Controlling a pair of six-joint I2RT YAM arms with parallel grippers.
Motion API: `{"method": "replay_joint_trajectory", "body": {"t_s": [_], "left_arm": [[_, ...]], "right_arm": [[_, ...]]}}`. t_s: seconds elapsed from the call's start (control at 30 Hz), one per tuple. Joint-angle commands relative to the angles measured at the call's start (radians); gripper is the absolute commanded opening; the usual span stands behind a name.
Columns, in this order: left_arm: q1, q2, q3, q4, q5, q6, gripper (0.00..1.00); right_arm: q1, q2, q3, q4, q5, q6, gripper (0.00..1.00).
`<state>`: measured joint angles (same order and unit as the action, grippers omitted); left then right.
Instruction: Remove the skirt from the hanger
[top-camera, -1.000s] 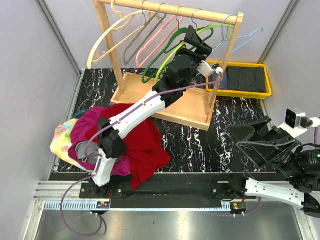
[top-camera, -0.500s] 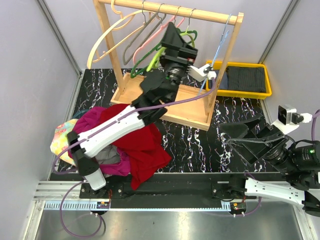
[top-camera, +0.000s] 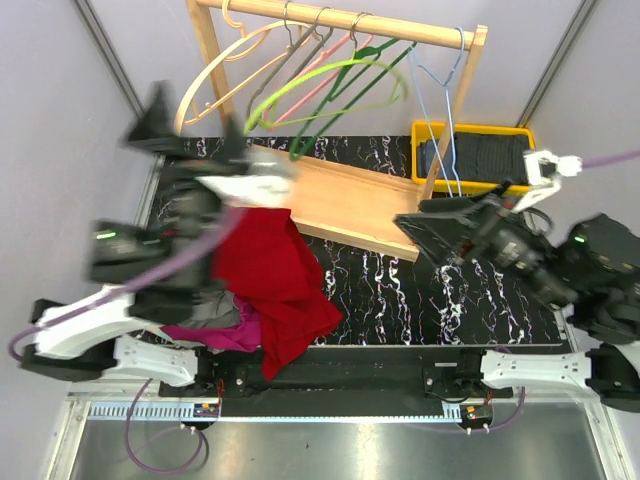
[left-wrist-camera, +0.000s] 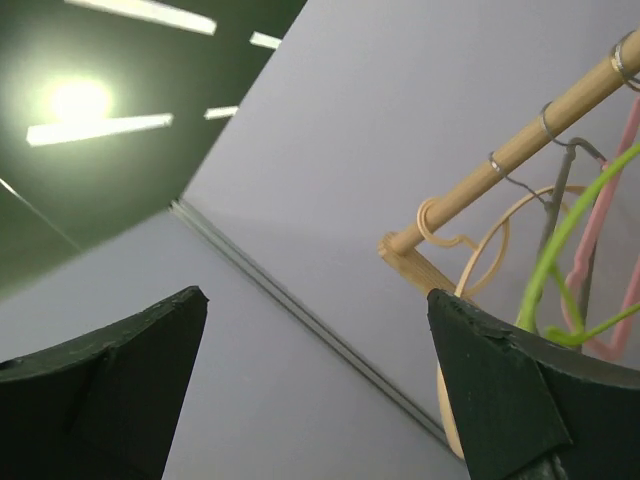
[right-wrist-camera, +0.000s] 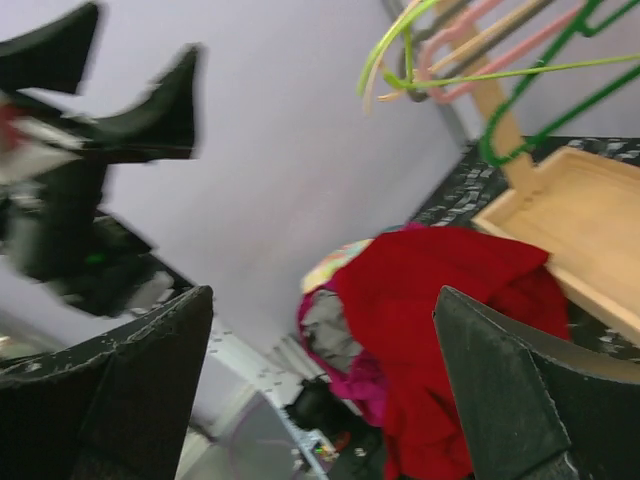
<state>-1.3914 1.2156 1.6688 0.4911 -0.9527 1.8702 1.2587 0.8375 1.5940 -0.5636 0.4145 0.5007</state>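
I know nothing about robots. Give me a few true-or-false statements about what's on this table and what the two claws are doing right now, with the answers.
1. No clothing hangs on the wooden rack; its hangers are bare. True.
2. The red garment is on a hanger. False: it lies in a pile on the table, left of the rack.
3. The yellow tray holds dark cloth. True.
4. The left gripper is clamped on a hanger. False: its fingers are apart with nothing between them.
5. The right gripper is open. True.
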Motion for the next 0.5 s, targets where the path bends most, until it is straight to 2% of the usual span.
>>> {"method": "replay_joint_trajectory", "body": {"t_s": [0.0, 0.07, 0.13, 0.23, 0.3, 0.33, 0.47], "left_arm": [[-0.056, -0.223, -0.139, 0.169, -0.202, -0.124, 0.99], [-0.069, -0.247, -0.197, 0.115, -0.222, -0.128, 0.99], [-0.087, -0.251, -0.213, 0.039, -0.210, -0.218, 0.99], [-0.165, -0.226, -0.215, -0.060, -0.213, -0.255, 0.99], [-0.207, -0.220, -0.213, -0.005, -0.225, -0.229, 0.99], [-0.208, -0.223, -0.221, 0.074, -0.244, -0.211, 0.99], [-0.198, -0.283, -0.247, 0.201, -0.293, -0.118, 0.99]], "right_arm": [[-0.001, 0.118, 0.115, -0.200, 0.173, -0.122, 0.99], [-0.001, 0.129, 0.127, -0.185, 0.190, -0.145, 1.00], [-0.001, 0.123, 0.118, -0.148, 0.211, -0.160, 1.00], [-0.001, 0.097, 0.089, -0.125, 0.222, -0.154, 1.00], [0.001, 0.080, 0.066, -0.137, 0.228, -0.134, 1.00], [-0.001, 0.083, 0.066, -0.157, 0.242, -0.126, 1.00], [0.002, 0.197, 0.187, -0.358, 0.424, -0.103, 1.00]]}}
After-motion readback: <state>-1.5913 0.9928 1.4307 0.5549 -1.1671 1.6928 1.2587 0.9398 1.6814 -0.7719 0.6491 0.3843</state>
